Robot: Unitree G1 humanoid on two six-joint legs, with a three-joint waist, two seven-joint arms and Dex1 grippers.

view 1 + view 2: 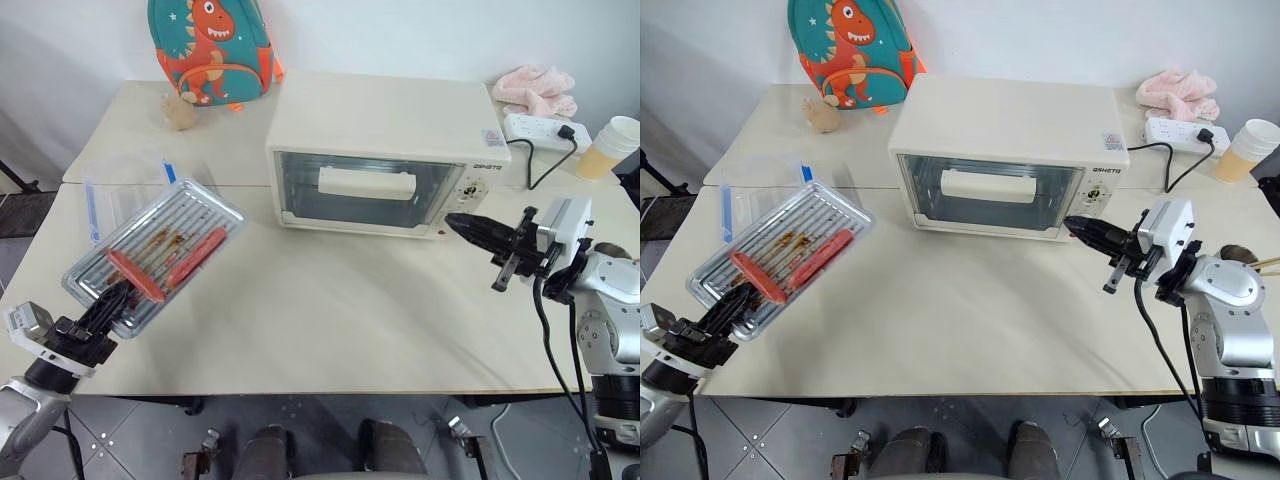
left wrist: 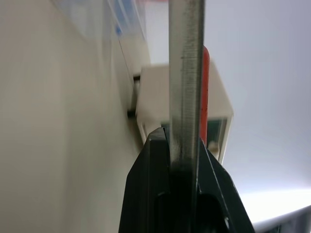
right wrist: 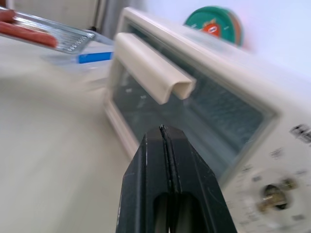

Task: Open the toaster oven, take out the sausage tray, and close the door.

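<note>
Left gripper (image 1: pixel 112 300), at about 8 o'clock in the head view: black fingers pinched on the near rim of the sausage tray (image 1: pixel 205 205); the left wrist view shows the tray's thin metal edge (image 2: pixel 186 82) clamped between the two fingers. Sausage tray: shallow silver, ribbed and grease-stained, held tilted over the left part of the table (image 1: pixel 330 310), its far end toward 1 o'clock; two red sausages (image 1: pixel 135 276) lie in its near half. Clear plastic box (image 1: pixel 125 190) with blue clips: on the table just behind the tray, partly hidden by it. Small tan object (image 1: pixel 179 112): at 11 o'clock on the far table edge, kind not discernible. Dinosaur backpack (image 1: pixel 210 45): teal and orange, upright against the wall at about 11 to 12 o'clock. Toaster oven (image 1: pixel 385 150): cream-white, centre of table toward 12 o'clock, well apart from the tray; the door (image 1: pixel 365 190) is shut, its bar handle (image 1: pixel 365 183) across the glass; knobs on the right-hand panel. Right gripper (image 1: pixel 468 228), at 3 o'clock: fingers pressed together, holding nothing, pointing level at the oven's lower right front corner, just beside the control panel; contact cannot be told. Pink cloth (image 1: pixel 535 90), white power strip (image 1: pixel 545 132) and paper cup (image 1: pixel 612 145): at 1 to 2 o'clock, to the right of the oven.
</note>
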